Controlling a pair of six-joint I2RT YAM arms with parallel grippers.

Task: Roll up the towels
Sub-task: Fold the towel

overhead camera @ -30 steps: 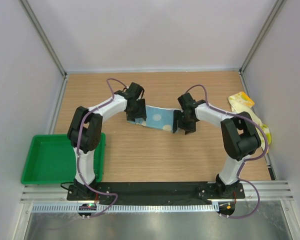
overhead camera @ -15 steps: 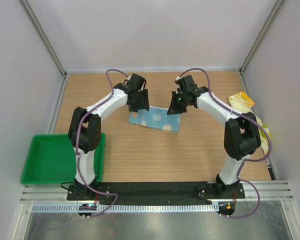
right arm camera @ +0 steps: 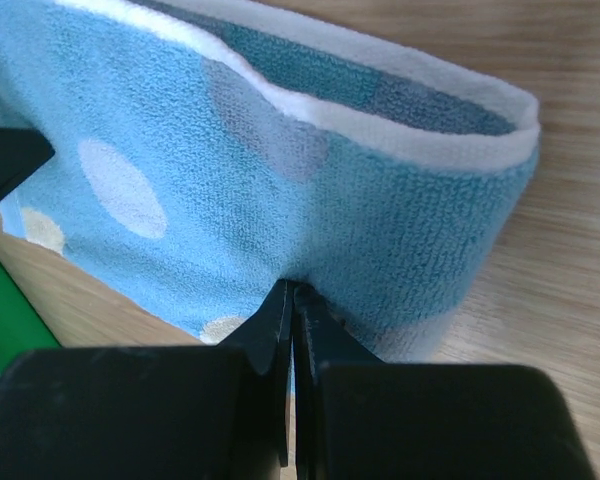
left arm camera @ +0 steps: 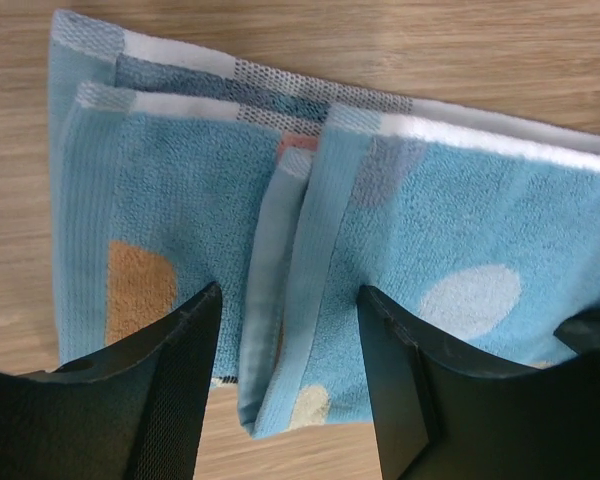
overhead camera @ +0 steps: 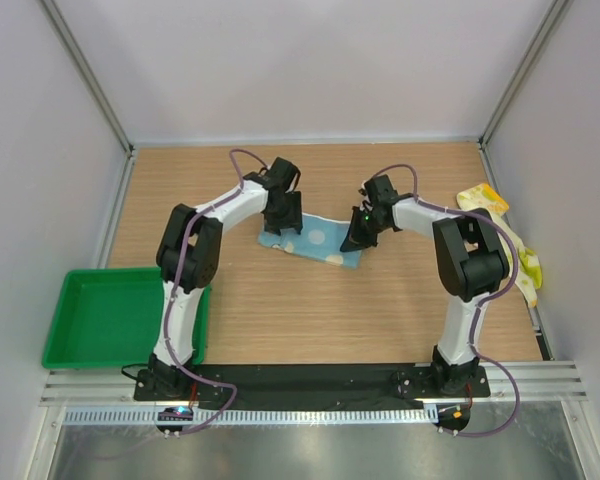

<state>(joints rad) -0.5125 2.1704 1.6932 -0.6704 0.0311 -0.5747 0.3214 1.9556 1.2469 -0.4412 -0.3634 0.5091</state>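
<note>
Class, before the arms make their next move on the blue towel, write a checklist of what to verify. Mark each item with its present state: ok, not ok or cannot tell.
1. Blue towel lies folded in layers between the grippers: ok.
2. Left gripper is open and straddles a raised fold: ok.
3. Right gripper is shut with its tips at the cloth; whether it pinches cloth: cannot tell.
4. Blue towel is rolled: not ok, no roll shows yet.
5. Yellow towel lies off to the right, apart from both grippers: ok.
</note>
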